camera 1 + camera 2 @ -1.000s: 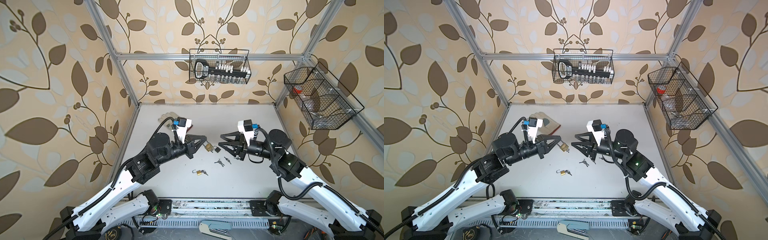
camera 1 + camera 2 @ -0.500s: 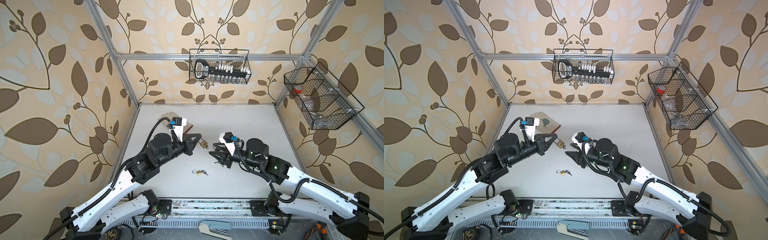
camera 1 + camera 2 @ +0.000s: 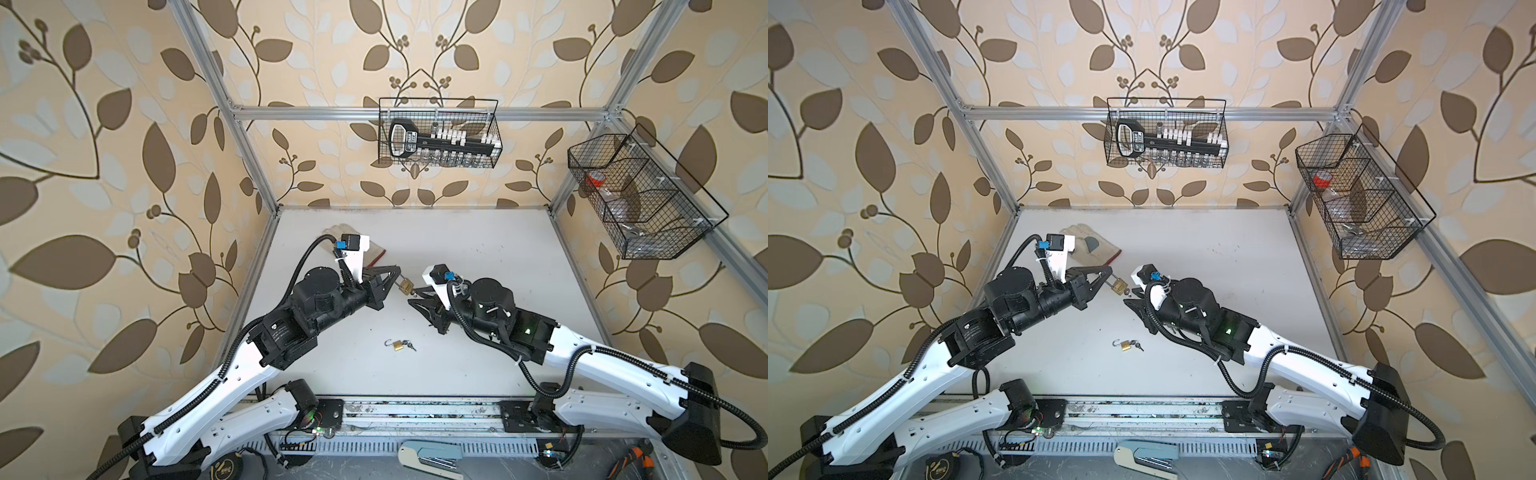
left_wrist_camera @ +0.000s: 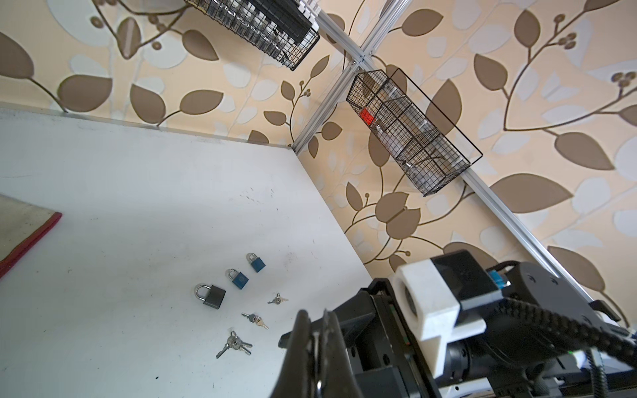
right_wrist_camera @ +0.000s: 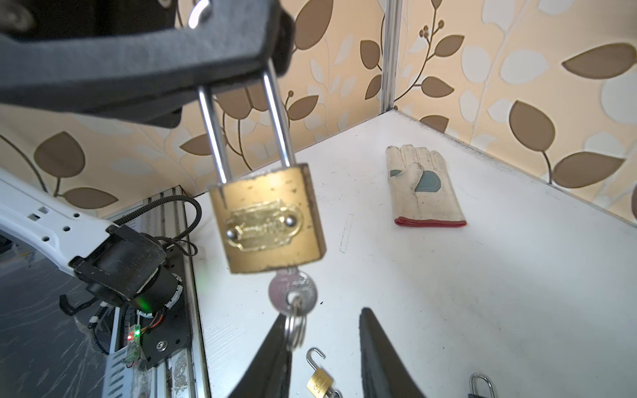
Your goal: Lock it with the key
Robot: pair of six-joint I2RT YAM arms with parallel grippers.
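right hand [image 5: 324, 313] closer, key [image 5: 292, 293] in padlock [image 5: 267, 220] ahead

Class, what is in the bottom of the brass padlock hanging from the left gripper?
A silver key sits there, ring dangling; its blade is hidden inside the brass padlock.

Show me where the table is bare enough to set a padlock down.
Bare: the back stretch of table from glove to right wall. Crowded: mid-table around the held padlock, three padlocks and keys by the right arm.
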